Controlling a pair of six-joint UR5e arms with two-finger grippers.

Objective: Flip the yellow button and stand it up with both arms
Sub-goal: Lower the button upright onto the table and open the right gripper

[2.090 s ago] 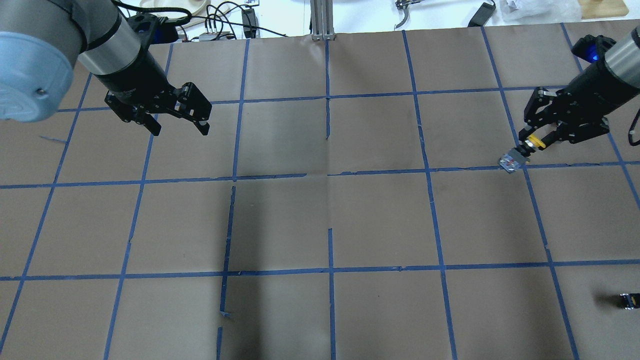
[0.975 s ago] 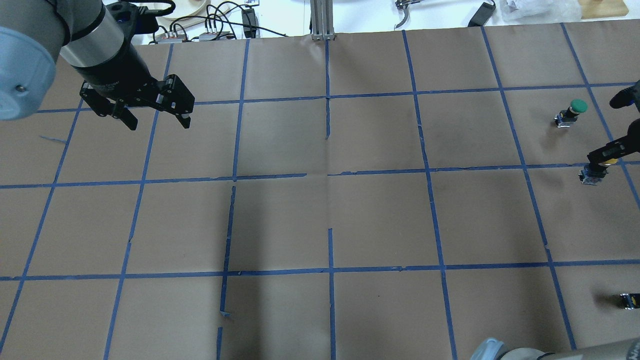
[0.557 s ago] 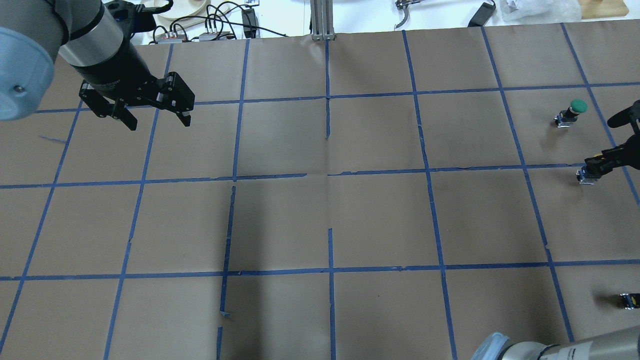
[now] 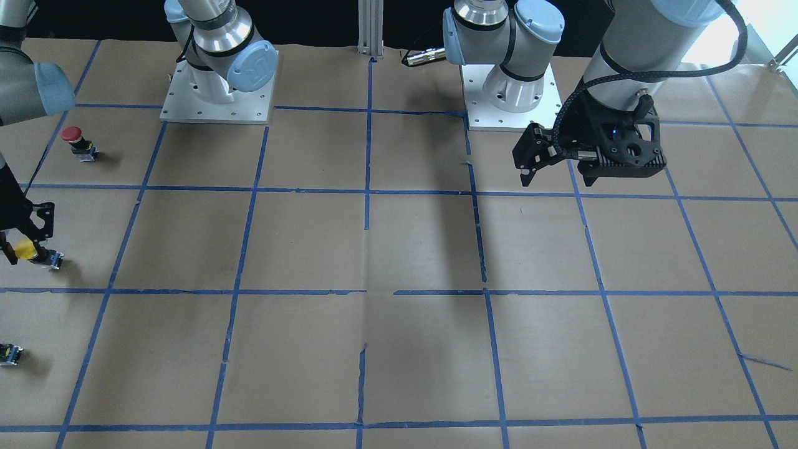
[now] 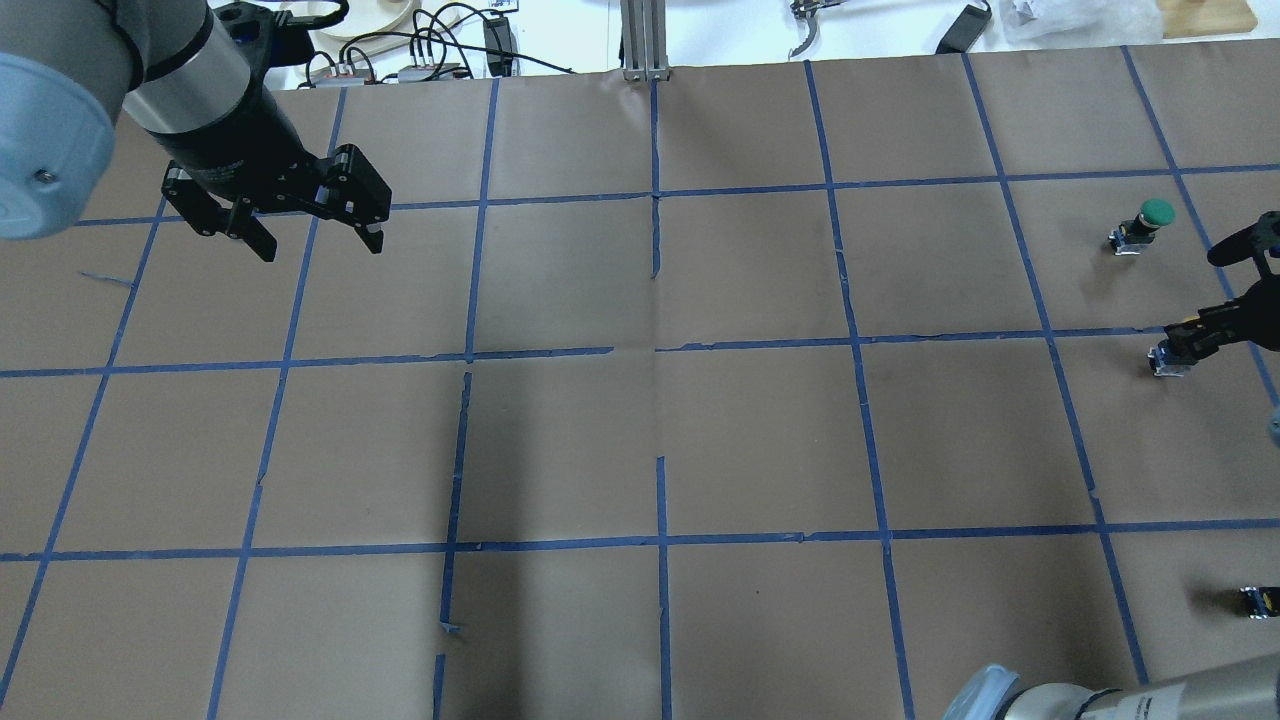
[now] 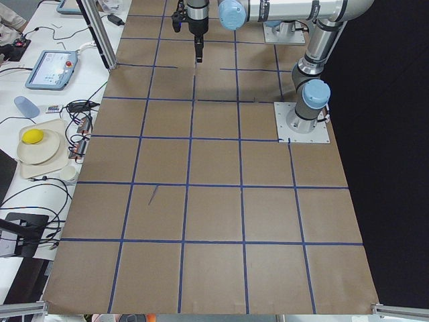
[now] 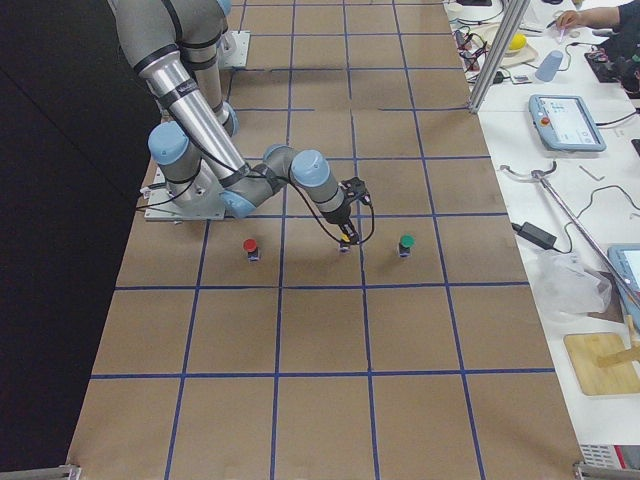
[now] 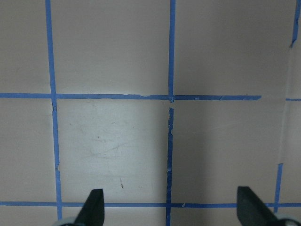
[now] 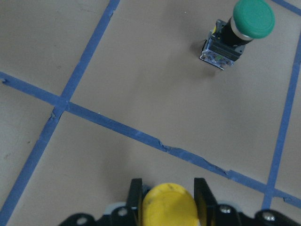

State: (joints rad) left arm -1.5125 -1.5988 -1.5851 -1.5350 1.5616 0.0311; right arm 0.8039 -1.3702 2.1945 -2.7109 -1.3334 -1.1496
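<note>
Right wrist-mounted — right gripper [image 9: 168,194] pinching yellow button [image 9: 169,213], smooth domed cap

Green button [image 9: 237,35]: I saw it stand with its cap up.
Red button [image 4: 76,138]: it stood up too, near the table's edge.
Table [image 5: 760,440]: brown paper with blue tape lines.
Lemon [image 6: 33,137]: it lay on a plate [image 6: 47,155].

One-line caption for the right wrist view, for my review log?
Right gripper shut on the yellow button by its cap; a green button stands beyond a blue tape line.
</note>
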